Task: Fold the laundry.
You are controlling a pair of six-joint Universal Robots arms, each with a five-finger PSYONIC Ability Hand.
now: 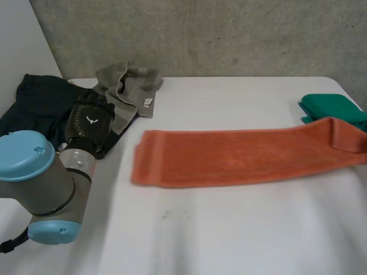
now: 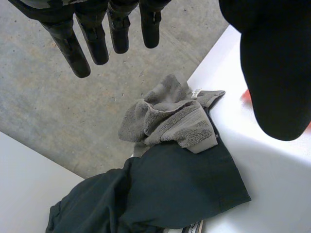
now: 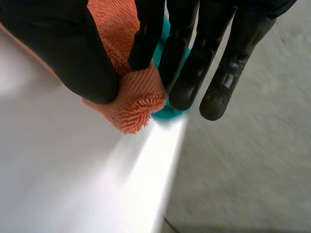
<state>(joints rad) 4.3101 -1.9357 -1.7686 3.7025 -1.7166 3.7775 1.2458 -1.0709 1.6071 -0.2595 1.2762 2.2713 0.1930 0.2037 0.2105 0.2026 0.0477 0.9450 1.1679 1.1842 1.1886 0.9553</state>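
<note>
An orange towel (image 1: 241, 156) lies stretched across the white table (image 1: 229, 229), folded lengthwise, its right end lifted a little near the table's right edge. My right hand (image 3: 87, 58) pinches that end of the orange towel (image 3: 136, 97) between thumb and fingers. My left hand (image 1: 89, 126) hovers over the dark garment (image 1: 34, 106) at the table's left. In its wrist view the left hand (image 2: 102, 34) is open, fingers straight, above the grey towel (image 2: 170, 121) and the dark garment (image 2: 165, 189).
A crumpled grey towel (image 1: 129, 86) lies at the back left, partly on the dark garment. A folded green cloth (image 1: 332, 109) sits at the right edge, behind the orange towel's lifted end; the green cloth (image 3: 167, 112) peeks out by my right fingers.
</note>
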